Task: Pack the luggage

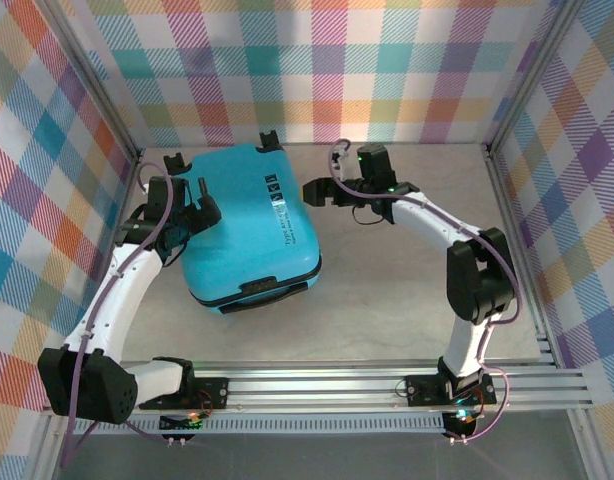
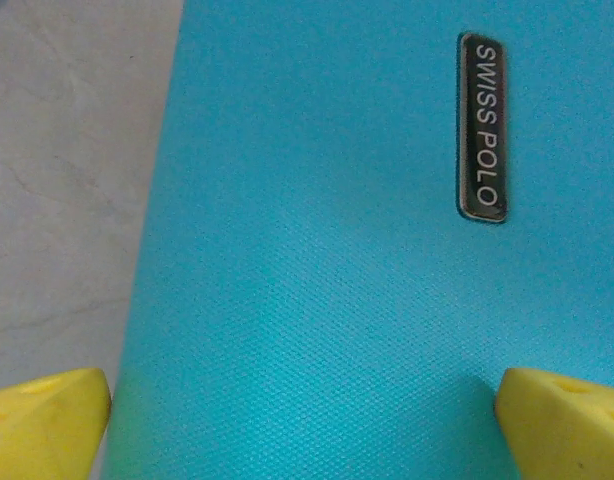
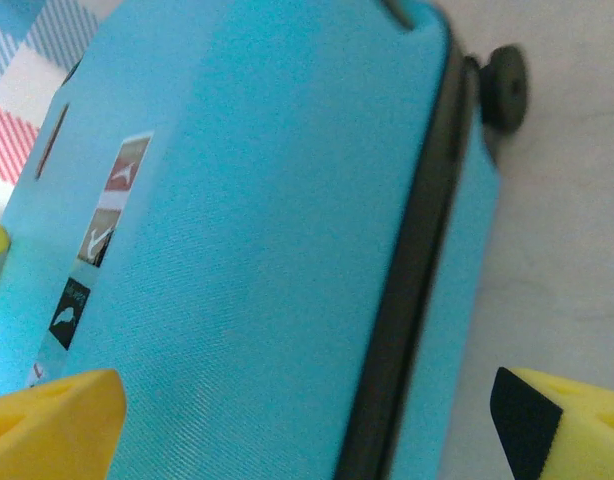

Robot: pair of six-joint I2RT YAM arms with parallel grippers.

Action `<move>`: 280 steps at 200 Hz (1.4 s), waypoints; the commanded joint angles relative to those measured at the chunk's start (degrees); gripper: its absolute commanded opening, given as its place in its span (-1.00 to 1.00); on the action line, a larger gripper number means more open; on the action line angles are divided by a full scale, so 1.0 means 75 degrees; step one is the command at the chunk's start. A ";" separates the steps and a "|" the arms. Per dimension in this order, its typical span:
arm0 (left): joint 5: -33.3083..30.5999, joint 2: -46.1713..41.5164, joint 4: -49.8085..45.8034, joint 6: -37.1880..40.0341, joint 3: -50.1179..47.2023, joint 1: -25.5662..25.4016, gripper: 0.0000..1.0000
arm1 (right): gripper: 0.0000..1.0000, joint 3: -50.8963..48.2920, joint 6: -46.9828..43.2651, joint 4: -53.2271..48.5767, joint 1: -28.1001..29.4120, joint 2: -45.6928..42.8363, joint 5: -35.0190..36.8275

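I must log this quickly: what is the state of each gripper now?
Left gripper: open, holding nothing, over the luggage.
Right gripper: open, holding nothing, beside the luggage.

Bright, even light; soft, blurred wrist close-ups

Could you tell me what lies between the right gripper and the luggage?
Nothing: the top external view shows just bare table between right gripper and luggage.

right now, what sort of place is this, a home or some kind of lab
Most likely a robot test cell, not a home: two arms bolted to an aluminium rail, plaid-printed walls boxing in the table, and one closed turquoise luggage case lying on it.
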 commanded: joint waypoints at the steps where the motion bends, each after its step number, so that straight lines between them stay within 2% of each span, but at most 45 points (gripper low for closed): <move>1: 0.0879 0.0283 0.0457 0.0117 -0.0295 0.0063 0.92 | 0.89 0.0428 -0.0002 -0.0203 0.0262 0.0183 -0.0610; 40: 0.2019 0.0694 0.1430 -0.0097 -0.0615 -0.0163 0.82 | 0.86 0.0318 0.0128 -0.0145 0.0372 0.0331 -0.0692; 79: 0.2439 0.1952 0.2270 -0.0309 -0.0082 -0.1188 0.78 | 0.77 0.0006 0.0106 -0.0611 0.0252 0.0007 -0.0118; 126: 0.2535 0.3334 0.3124 -0.0697 0.1078 -0.2460 0.75 | 0.74 -0.1046 0.0338 -0.0773 -0.1183 -0.1004 0.0005; 171: 0.2560 0.4069 0.3863 -0.1395 0.1456 -0.3311 0.72 | 0.74 -0.1025 0.0022 -0.1347 -0.2113 -0.1077 -0.0183; 194: 0.2342 0.4015 0.3932 -0.1504 0.1325 -0.3358 0.72 | 0.74 -0.0767 -0.0050 -0.1479 -0.2195 -0.0899 -0.0237; 226: 0.1658 0.3816 0.3112 -0.0853 0.1817 -0.3239 0.77 | 0.74 -0.0462 -0.0055 -0.1646 -0.2268 -0.0897 0.0254; 254: 0.1223 0.3428 0.2226 -0.0179 0.2576 -0.2647 0.87 | 0.79 -0.0253 -0.0163 -0.1950 -0.2688 -0.1424 0.1190; 280: 0.0955 0.3033 0.1551 0.0381 0.3287 -0.1987 1.00 | 0.89 -0.0245 -0.0207 -0.2207 -0.3301 -0.1883 0.1656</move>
